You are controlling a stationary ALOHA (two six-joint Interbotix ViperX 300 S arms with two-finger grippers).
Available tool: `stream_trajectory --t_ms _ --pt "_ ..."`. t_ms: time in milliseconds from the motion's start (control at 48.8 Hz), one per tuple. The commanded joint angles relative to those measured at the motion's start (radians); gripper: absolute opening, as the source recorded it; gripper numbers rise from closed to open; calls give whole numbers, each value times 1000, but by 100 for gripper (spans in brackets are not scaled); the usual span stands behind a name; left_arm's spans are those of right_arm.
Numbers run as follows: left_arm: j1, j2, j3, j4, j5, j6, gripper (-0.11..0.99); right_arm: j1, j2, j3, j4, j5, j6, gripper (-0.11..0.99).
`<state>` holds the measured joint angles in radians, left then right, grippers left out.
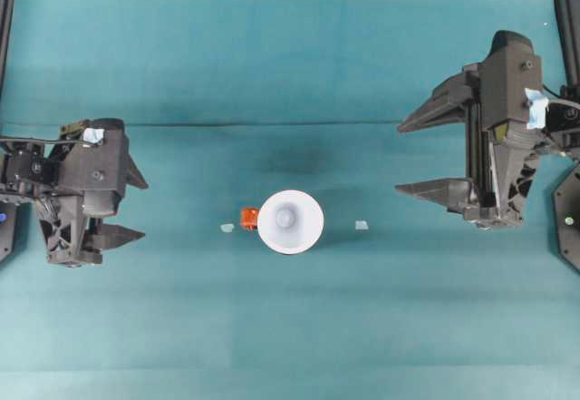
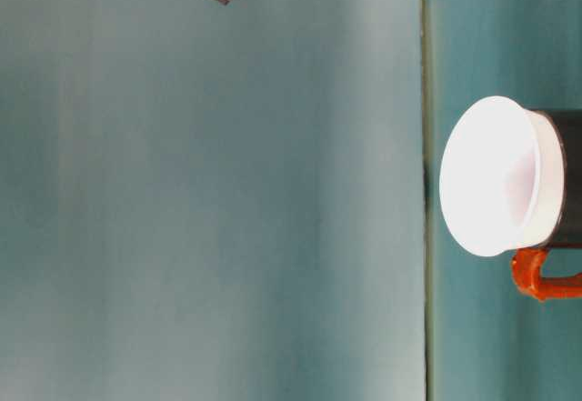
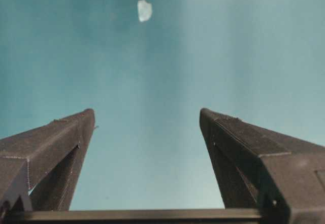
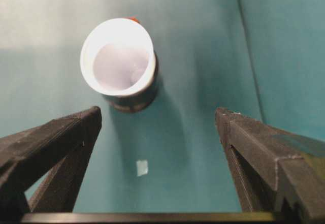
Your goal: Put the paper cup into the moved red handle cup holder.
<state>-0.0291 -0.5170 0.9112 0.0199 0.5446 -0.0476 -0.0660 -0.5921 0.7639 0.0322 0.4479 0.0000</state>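
Overhead exterior view, left to right: left gripper near the table's left edge, jaws spread apart, nothing between them. Next, a small pale tape scrap flat on the teal surface, just beside the red handle cup holder, of which from above just the orange handle tab pokes out leftward. Paper cup seated upright inside that holder at the table's middle, white rim flaring over it; black holder wall plain in the right wrist view. Second tape scrap right of the cup, apart from it. Right gripper near the right edge, jaws wide open, holding nothing.
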Motion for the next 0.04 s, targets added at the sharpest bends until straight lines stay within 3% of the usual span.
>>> stream_trajectory --t_ms 0,20 --pt "-2 -2 -9 2 -6 -3 92 0 -2 -9 2 -8 9 79" --pt "-2 -2 -9 2 -6 -3 92 0 -2 -9 2 -9 9 79"
